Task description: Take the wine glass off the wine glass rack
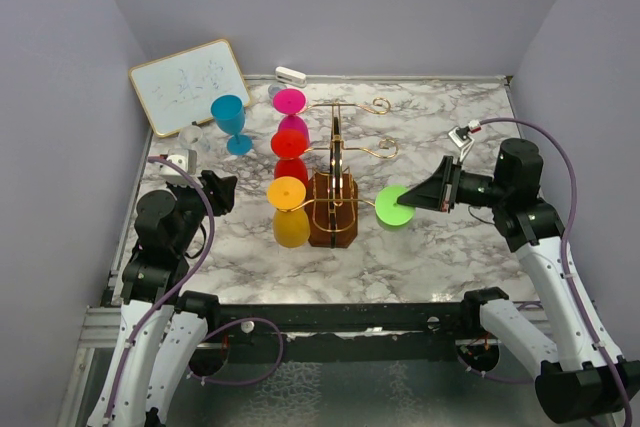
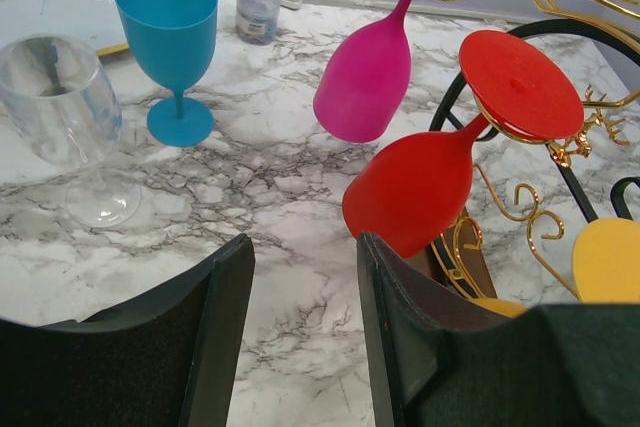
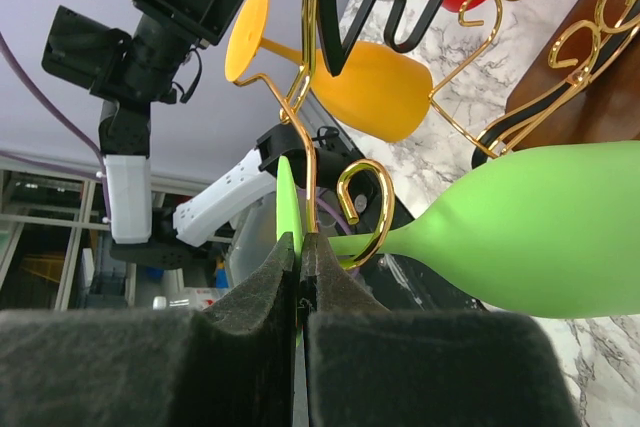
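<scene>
We've got the right gripper [image 3: 300, 252] pinched on the foot of the green wine glass [image 3: 540, 227] hanging bowl-down off the wine glass rack [image 1: 333, 215] mid-frame, probably so it slides off its hook, while the left gripper [image 2: 300, 287] sits open at lower left.

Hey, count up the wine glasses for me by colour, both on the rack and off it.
1 pink glass
1 red glass
1 orange glass
1 green glass
1 blue glass
1 clear glass
Total: 6
</scene>
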`<action>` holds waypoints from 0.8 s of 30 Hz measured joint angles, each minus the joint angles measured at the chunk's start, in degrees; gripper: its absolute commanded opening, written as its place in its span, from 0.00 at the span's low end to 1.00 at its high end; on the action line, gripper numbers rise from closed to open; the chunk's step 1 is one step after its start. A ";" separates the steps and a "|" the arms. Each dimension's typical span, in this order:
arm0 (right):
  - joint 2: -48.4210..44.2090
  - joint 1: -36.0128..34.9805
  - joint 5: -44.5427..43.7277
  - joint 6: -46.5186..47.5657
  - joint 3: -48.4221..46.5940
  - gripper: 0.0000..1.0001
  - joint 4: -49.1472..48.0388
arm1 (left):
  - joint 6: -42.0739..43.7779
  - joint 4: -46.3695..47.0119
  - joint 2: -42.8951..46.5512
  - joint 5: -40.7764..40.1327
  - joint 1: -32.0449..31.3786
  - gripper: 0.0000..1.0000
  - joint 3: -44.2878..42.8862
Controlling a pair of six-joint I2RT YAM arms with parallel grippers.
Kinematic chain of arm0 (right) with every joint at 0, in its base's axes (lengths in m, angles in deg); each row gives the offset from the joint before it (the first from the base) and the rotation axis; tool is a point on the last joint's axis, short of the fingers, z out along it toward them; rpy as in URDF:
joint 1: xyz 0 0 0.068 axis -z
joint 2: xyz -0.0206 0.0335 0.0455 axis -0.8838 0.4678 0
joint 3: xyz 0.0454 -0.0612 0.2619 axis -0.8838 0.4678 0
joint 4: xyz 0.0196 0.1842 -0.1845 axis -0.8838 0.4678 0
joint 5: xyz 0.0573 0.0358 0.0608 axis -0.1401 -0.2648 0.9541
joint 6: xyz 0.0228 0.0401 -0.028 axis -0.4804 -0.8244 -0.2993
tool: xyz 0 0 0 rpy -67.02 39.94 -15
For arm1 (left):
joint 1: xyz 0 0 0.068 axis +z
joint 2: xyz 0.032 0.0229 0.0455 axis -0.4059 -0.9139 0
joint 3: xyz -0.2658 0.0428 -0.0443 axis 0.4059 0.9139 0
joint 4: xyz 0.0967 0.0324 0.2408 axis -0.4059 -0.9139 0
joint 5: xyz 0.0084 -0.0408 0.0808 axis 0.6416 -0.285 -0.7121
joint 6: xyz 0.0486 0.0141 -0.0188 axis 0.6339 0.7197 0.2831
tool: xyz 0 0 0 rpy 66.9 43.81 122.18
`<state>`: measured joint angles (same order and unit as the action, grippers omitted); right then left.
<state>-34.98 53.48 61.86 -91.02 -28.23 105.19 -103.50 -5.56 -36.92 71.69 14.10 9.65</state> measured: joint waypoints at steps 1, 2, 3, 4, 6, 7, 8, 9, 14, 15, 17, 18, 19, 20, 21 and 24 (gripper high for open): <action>0.00 0.00 0.15 0.09 0.00 0.01 0.07 | 0.00 0.00 -0.04 0.00 0.00 0.48 0.00; 0.00 0.00 0.39 0.26 0.00 0.01 0.07 | 0.00 0.00 -0.07 0.00 0.00 0.48 0.02; 0.00 0.00 0.55 0.28 0.00 0.01 0.07 | 0.00 0.00 -0.07 0.00 0.00 0.48 0.04; 0.02 0.00 0.72 0.31 0.00 0.01 0.07 | 0.00 0.00 -0.07 0.00 0.00 0.48 0.09; 0.13 0.00 1.09 0.26 -0.02 0.01 -0.02 | 0.00 0.00 -0.07 0.00 0.00 0.48 0.11; 0.20 0.00 1.16 0.24 -0.02 0.01 -0.02 | 0.00 -0.02 -0.07 0.00 0.00 0.48 0.11; 0.28 0.00 1.33 0.15 -0.02 0.01 -0.07 | 0.00 0.00 -0.07 0.00 0.00 0.48 0.11; 0.33 0.00 1.38 -0.02 -0.02 0.01 -0.07 | 0.00 0.00 -0.07 0.00 0.00 0.48 0.11; 0.55 0.00 1.73 -0.96 -0.11 0.01 -0.90 | 0.00 0.00 -0.07 0.00 0.00 0.48 0.11; 0.57 0.00 1.75 -1.20 -0.11 0.01 -1.27 | 0.00 0.00 -0.07 0.00 0.00 0.48 0.11; 0.61 -0.02 1.75 -1.53 -0.15 0.01 -1.64 | -0.02 0.00 -0.07 0.00 0.00 0.49 0.11; 0.61 -0.02 1.75 -1.70 -0.20 0.01 -1.75 | -0.02 0.00 -0.07 0.00 0.00 0.49 0.11; 0.68 -0.09 1.77 -1.86 -0.26 0.01 -1.97 | -0.02 0.00 -0.07 0.00 0.00 0.49 0.11; 0.72 -0.13 1.77 -2.01 -0.28 0.01 -2.21 | -0.02 0.00 -0.07 0.00 0.00 0.49 0.11; 0.90 -0.39 1.77 -2.23 -0.31 0.01 -2.64 | -0.02 0.00 -0.07 0.00 0.00 0.49 0.11; 1.40 -1.11 1.75 -2.84 -0.33 0.01 -3.56 | -0.02 0.00 -0.07 0.00 0.00 0.48 0.13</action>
<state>-33.58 52.37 63.61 -93.86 -28.56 101.63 -103.52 -5.56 -36.99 71.69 14.10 9.78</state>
